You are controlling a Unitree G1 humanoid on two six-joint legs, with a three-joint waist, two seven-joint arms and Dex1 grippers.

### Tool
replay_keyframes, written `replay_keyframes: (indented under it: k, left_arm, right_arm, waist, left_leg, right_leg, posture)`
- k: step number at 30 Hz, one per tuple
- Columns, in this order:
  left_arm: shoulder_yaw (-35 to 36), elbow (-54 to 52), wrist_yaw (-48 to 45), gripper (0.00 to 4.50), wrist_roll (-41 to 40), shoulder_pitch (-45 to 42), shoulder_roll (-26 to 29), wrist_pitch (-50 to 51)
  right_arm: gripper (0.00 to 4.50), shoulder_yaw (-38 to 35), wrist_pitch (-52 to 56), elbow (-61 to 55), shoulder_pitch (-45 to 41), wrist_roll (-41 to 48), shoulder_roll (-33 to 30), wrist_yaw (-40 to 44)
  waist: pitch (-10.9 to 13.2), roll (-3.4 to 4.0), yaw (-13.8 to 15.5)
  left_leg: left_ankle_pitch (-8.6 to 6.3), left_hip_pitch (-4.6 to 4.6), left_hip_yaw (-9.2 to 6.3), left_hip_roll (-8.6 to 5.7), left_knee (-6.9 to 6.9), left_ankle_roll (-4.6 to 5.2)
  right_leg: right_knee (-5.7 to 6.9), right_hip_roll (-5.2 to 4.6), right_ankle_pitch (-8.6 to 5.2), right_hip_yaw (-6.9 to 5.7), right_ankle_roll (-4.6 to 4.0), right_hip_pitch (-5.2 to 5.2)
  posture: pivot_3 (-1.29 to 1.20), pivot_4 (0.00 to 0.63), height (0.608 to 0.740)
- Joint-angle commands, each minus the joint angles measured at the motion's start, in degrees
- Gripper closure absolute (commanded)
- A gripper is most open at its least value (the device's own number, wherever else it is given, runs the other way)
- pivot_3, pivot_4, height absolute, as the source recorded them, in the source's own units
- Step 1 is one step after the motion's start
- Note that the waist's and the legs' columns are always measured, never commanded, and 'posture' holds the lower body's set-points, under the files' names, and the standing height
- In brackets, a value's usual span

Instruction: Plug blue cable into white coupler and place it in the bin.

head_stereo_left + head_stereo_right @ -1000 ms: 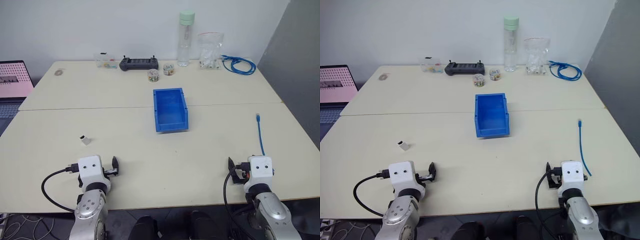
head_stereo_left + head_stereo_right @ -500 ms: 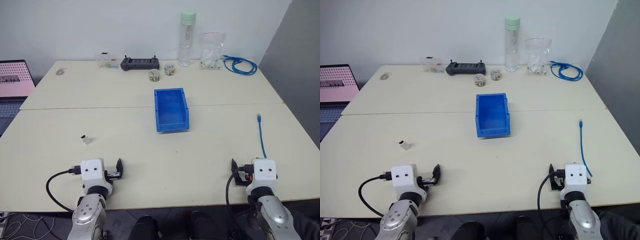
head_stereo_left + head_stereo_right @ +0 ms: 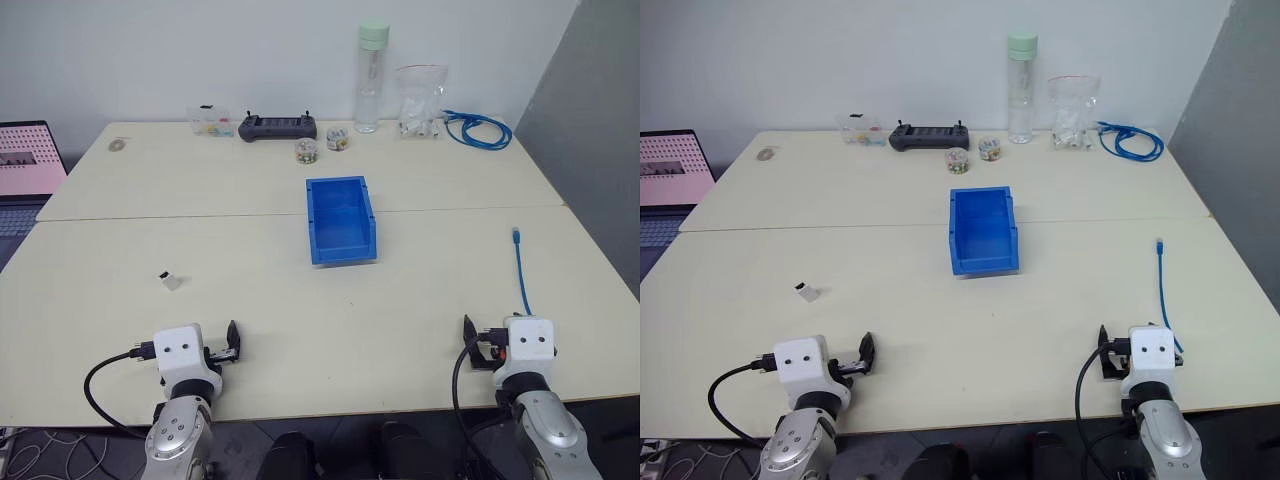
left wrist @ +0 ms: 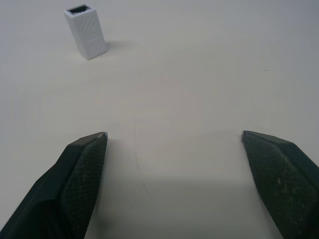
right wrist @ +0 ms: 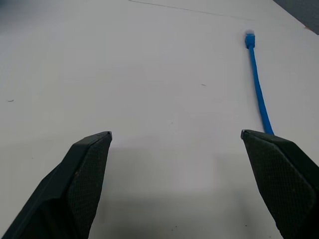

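So I am holding both grippers low over the near edge of the table, my left gripper with its jaws spread wide and gripping nothing, my right gripper likewise. The white coupler is sitting ahead of my left gripper, well apart from it. The blue cable is lying nearly straight, running forward from beside my right wrist close to the table's right edge. The bin is standing mid-table, between both. I am judging the risks: nudging the light coupler could topple or skid it, and brushing the cable could push it off the right edge. Open tabletop is surrounding the bin on every side.
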Motion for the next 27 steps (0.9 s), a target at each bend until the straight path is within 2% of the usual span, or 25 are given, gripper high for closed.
replay_keyframes:
  k: [1, 5, 9, 12, 17, 20, 26, 27]
  left_arm:
    - [-6.49, 0.47, -8.03, 0.00, 2.26, -8.18, 7.02, -1.06]
    - [-14.01, 0.78, -22.15, 0.00, -3.34, -23.31, 13.32, 3.38]
    - [-20.84, 7.07, -34.31, 0.00, -6.45, -35.80, 16.37, 3.10]
    - [-25.09, 15.22, -44.09, 0.00, -10.05, -46.81, 14.10, 2.98]
    - [-29.43, 27.97, -54.14, 0.00, -10.97, -58.58, 10.05, 0.01]
    - [-29.60, 31.40, -55.95, 0.00, -11.39, -62.13, 7.76, 0.08]
    - [-29.62, 31.94, -59.15, 0.00, -11.38, -63.06, 7.09, 0.42]
    - [-29.70, 31.56, -59.66, 0.00, -11.32, -62.76, 7.41, 0.67]
  right_arm:
    - [0.10, -2.25, 1.67, -1.92, -4.37, -3.34, -1.57, -2.33]
    - [0.10, -6.40, 8.12, 2.15, -14.35, -2.90, -4.28, -2.51]
    - [0.10, -8.79, 8.75, 14.49, -23.87, -2.33, -10.64, 0.50]
    - [0.10, -10.72, 7.37, 30.28, -33.34, 0.64, -14.35, 3.78]
    - [0.10, -13.50, 1.30, 54.78, -47.59, 5.54, -19.47, 10.14]
    - [0.10, -13.66, -0.55, 66.49, -53.18, 6.99, -22.50, 13.60]
    - [0.10, -14.60, -2.90, 81.41, -59.46, 9.32, -25.54, 16.86]
    - [0.26, -14.52, -3.21, 82.66, -59.82, 9.62, -25.75, 17.83]
  waist:
    - [0.05, 0.05, 0.16]
    - [0.05, -0.03, 0.64]
    - [0.00, -0.03, 0.13]
    - [0.08, -0.07, -0.11]
    - [0.20, 0.00, -0.09]
    - [0.20, 0.00, -0.11]
    - [0.19, 0.00, -0.19]
    - [0.19, 0.00, -0.14]
  left_leg:
    - [0.00, 0.01, -0.02, -0.01, 0.01, 0.00]
    - [0.04, -0.03, -0.04, -0.09, 0.13, 0.02]
    - [0.04, -0.03, 0.22, -0.11, 0.05, 0.00]
    - [0.03, 0.00, 0.46, -0.04, 0.02, 0.01]
    - [0.04, -0.03, 0.82, -0.10, 0.07, 0.06]
    - [0.05, -0.02, 0.96, -0.10, 0.08, 0.09]
    - [0.04, -0.04, 1.29, 0.09, 0.05, 0.09]
    - [0.04, -0.06, 1.29, 0.08, 0.08, 0.09]
  right_leg:
    - [0.04, 0.00, 0.00, -0.02, 0.00, 0.00]
    - [0.08, 0.12, 0.09, -0.07, 0.14, 0.02]
    - [0.06, 0.31, 0.11, 0.03, 0.05, -0.01]
    - [0.05, 0.27, 0.20, 0.15, -0.16, -0.01]
    - [0.10, 0.25, 0.22, 0.13, -0.18, -0.03]
    - [0.11, 0.26, 0.22, 0.16, -0.18, -0.02]
    - [0.12, 0.20, 0.23, 0.27, -0.19, -0.02]
    - [0.13, 0.18, 0.23, 0.26, -0.19, -0.02]
  posture:
    - [0.00, 0.150, 0.740]
    - [0.00, 0.150, 0.740]
    - [0.00, 0.150, 0.740]
    - [0.00, 0.150, 0.740]
    - [0.00, 0.150, 0.740]
    - [0.00, 0.150, 0.740]
    - [0.00, 0.150, 0.740]
    - [0.00, 0.150, 0.740]
